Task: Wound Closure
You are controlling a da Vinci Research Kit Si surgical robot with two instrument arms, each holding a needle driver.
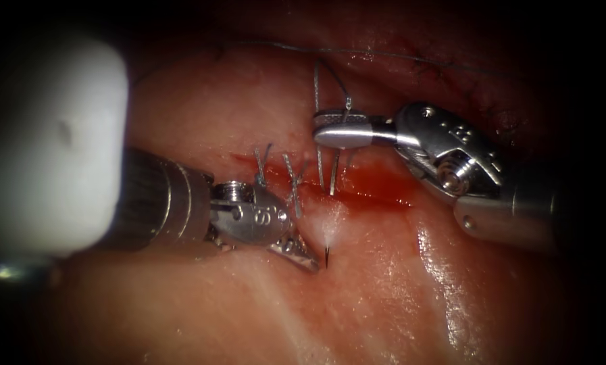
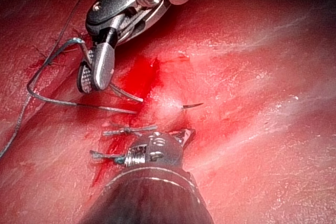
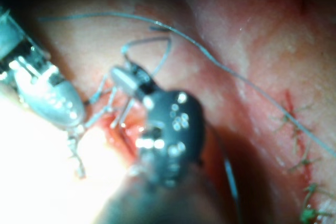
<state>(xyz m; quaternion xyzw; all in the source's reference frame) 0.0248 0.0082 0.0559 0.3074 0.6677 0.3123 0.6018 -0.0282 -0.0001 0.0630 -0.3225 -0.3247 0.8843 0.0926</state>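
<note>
My right tool [image 1: 340, 128] is shut on the curved needle near its tail end, above the cut [image 1: 357, 189]. From those jaws the needle [image 1: 333, 177] runs down into the tissue at the cut. Its dark tip [image 1: 327, 255] pokes out of a pale raised bump on the cut's near side. My left tool [image 1: 306, 255] sits just left of that tip, shut and holding nothing. In the left wrist view the needle tip [image 2: 193, 106] stands a little beyond the left tool [image 2: 186, 136], and the right tool [image 2: 94, 77] grips the needle's back part. Thread [image 1: 316, 81] loops up from the right jaws.
Two earlier stitches with short cut ends [image 1: 262, 165] [image 1: 292, 182] cross the cut left of the needle. Red fluid [image 1: 384, 192] pools along the cut. A long strand of thread [image 1: 384, 54] lies across the far tissue. More old stitches [image 3: 299, 145] mark the tissue behind the right tool [image 3: 123, 80].
</note>
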